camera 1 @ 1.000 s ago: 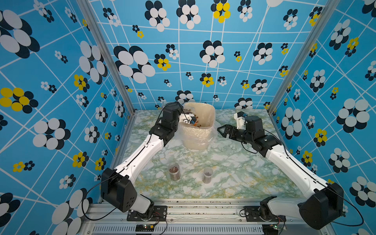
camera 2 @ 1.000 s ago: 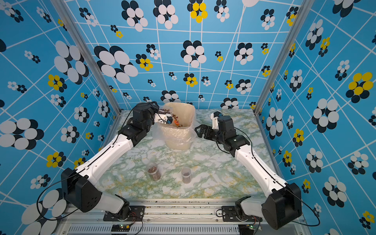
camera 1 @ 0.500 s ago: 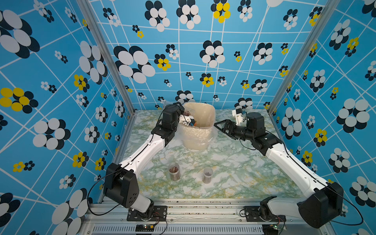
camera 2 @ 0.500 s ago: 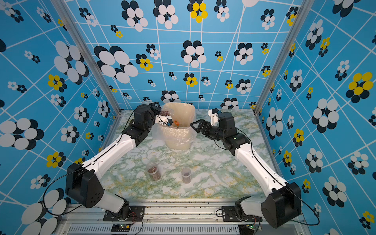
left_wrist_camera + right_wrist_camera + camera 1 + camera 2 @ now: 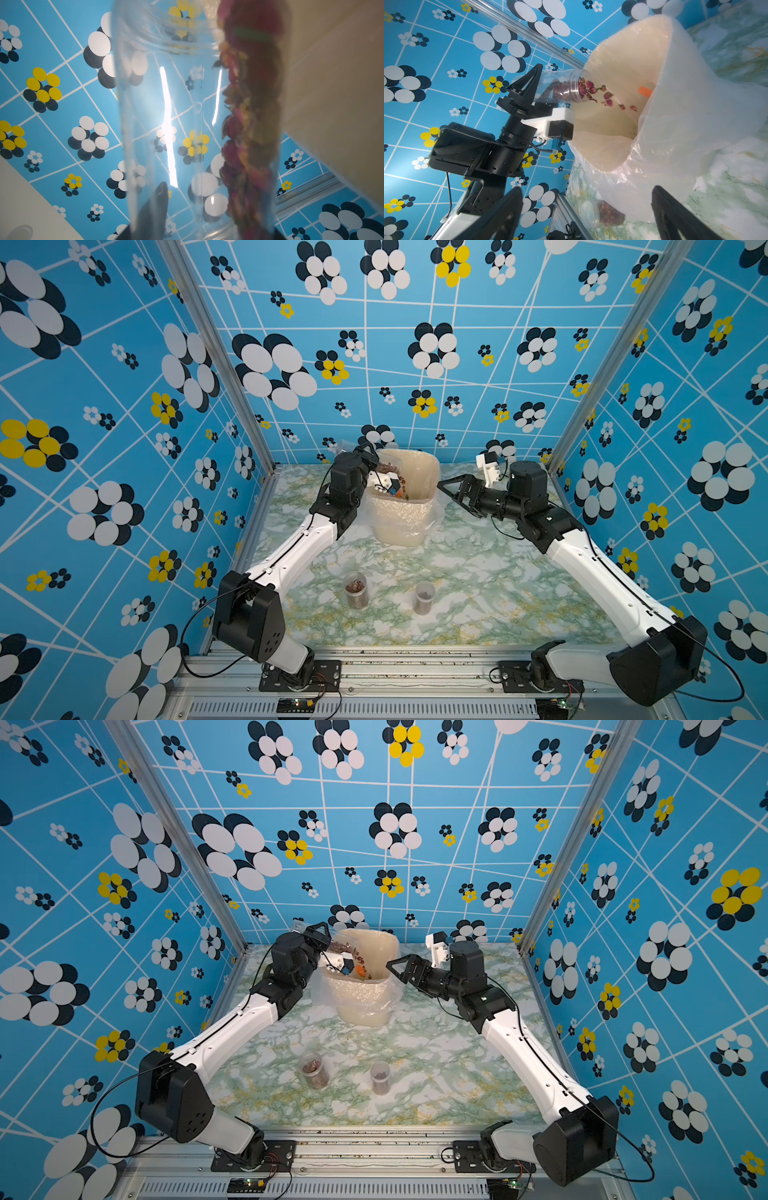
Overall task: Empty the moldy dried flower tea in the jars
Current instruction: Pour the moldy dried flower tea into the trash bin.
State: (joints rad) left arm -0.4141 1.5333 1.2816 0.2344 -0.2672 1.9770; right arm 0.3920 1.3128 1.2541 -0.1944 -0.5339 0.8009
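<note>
My left gripper is shut on a clear jar that lies tipped, mouth over the cream bin. Reddish-pink dried flower tea spills from the mouth into the bin. In the left wrist view the jar fills the frame, with tea heaped along one wall. Both top views show the tipped jar at the bin's left rim. Two more jars holding tea stand upright near the table's front. My right gripper hangs open and empty right of the bin.
The bin is lined with loose clear plastic that spreads onto the marble table. An orange piece lies inside it. A clear round lid seems to lie right of the bin. Patterned walls close in the back and both sides.
My left wrist has turned a little and tipped the jar further over the bin, and tea now falls out. The right gripper has risen, still open.
</note>
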